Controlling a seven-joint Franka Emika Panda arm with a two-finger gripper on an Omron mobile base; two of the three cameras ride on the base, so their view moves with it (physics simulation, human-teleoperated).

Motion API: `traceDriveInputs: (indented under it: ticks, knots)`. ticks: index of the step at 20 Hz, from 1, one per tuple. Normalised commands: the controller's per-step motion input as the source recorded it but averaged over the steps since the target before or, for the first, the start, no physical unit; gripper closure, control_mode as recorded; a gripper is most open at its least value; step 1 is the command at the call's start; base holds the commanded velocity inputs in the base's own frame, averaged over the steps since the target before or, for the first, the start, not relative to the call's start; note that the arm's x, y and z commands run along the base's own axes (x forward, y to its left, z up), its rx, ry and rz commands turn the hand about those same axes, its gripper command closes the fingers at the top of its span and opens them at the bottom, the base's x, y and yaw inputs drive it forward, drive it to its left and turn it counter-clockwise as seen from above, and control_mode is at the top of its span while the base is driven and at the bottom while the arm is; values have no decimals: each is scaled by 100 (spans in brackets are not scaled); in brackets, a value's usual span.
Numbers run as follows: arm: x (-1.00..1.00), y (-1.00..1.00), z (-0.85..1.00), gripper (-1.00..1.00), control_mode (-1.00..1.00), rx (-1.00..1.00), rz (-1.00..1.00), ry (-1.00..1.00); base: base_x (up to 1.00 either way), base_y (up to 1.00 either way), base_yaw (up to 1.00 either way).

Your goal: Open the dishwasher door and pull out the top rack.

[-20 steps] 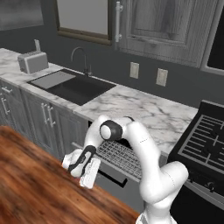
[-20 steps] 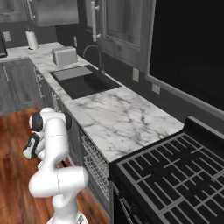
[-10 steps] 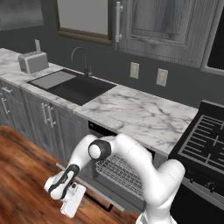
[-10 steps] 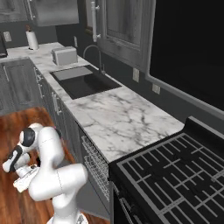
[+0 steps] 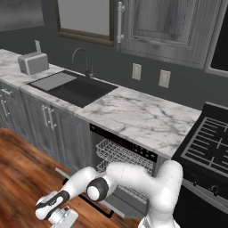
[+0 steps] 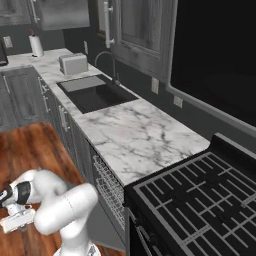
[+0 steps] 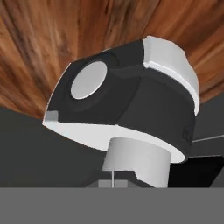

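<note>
The dishwasher door (image 5: 121, 204) hangs open and lies low and flat in front of the opening under the marble counter (image 5: 147, 118). It also shows as a grey panel (image 6: 108, 231) in the right base view. The top rack (image 5: 119, 152), a white wire basket, sits in the upper part of the opening, its front jutting slightly out. From the right it appears as wire grids (image 6: 104, 172). My arm is folded low over the wood floor. My gripper (image 5: 62, 217) (image 6: 15, 221) is shut with nothing in it, left of the door and apart from it.
A sink (image 5: 75, 87) and a toaster (image 5: 33, 63) sit on the counter to the left. The black stove (image 5: 209, 147) stands right of the dishwasher. Grey cabinet doors (image 5: 46, 122) line the left. Open wood floor (image 5: 22, 178) lies in front.
The arm has swung down and leftward from beside the partly open dishwasher door to just above the floor. The gripper has gone from partly open to shut.
</note>
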Motion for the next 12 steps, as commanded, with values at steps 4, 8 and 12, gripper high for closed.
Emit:
traceDriveInputs:
  ticks: [4,8,12]
  knots:
    - [-25,16,8,-100,-100,1,0,4,0,0,0]
    - [-32,0,100,-100,-100,0,2,0,0,0,0]
    - [0,-1,100,-100,-100,0,3,-2,0,0,0]
